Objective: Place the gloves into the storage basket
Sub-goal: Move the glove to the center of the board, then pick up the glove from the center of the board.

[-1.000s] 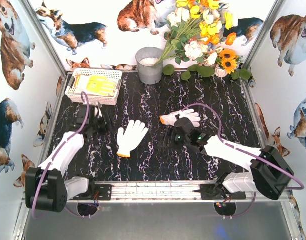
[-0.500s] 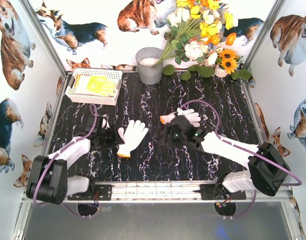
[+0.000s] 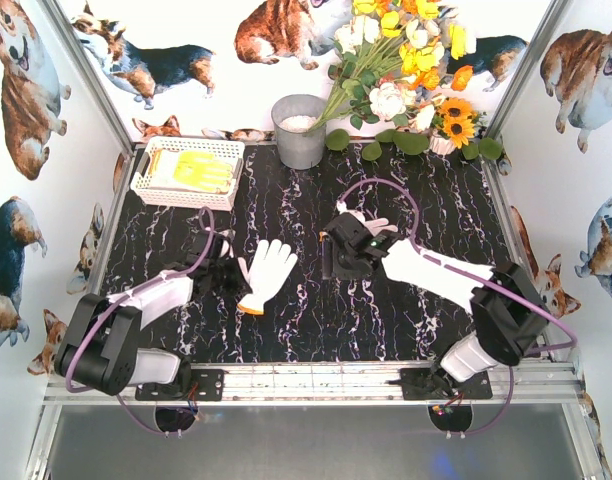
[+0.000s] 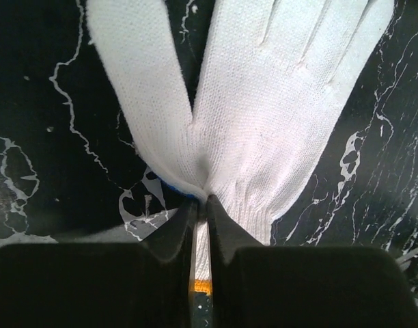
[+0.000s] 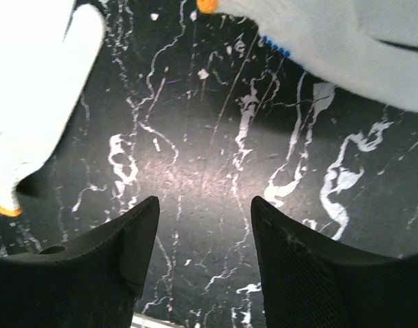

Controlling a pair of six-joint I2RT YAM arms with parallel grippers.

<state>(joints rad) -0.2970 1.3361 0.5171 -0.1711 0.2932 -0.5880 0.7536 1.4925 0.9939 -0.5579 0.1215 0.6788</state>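
Left wrist view: the left gripper [image 4: 202, 203] is pinched together on the cuff edge of a white knit glove [image 4: 263, 116], which lies flat on the black marbled bench [image 4: 52, 137]. In the right wrist view the right gripper [image 5: 203, 208] hangs with jaws apart over bare bench, a second white glove [image 5: 345, 48] just beyond it. The storage basket [image 3: 144, 188] sits at the far left corner, yellow-palmed gloves [image 3: 204, 170] inside.

My L gripper [image 3: 236, 276] touches the white glove [image 3: 268, 268], R gripper [image 3: 331, 260] hangs by another glove [image 3: 378, 223], basket [image 3: 181, 196] back-left w/ yellow gloves [image 3: 204, 170].
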